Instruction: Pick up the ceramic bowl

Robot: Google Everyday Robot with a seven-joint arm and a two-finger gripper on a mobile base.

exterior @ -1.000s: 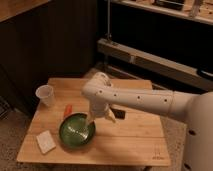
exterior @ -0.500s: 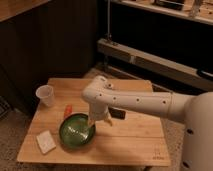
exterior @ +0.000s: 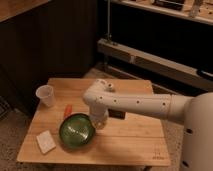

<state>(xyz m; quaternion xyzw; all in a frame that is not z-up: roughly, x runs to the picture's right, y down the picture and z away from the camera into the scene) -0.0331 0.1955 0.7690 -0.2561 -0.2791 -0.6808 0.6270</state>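
Above the table [exterior: 136, 136], the claw [exterior: 98, 123] hangs beside the ceramic bowl [exterior: 76, 132].

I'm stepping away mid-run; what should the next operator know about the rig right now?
Tool: low over the table, at the right rim of the green bowl. Whether it has hold of the bowl is not visible.
Bowl: flat on the table, front left.
Cup: back left, apart from the bowl.
Done: tool is at the bowl.
Left: confirm the grasp, then lift the bowl.
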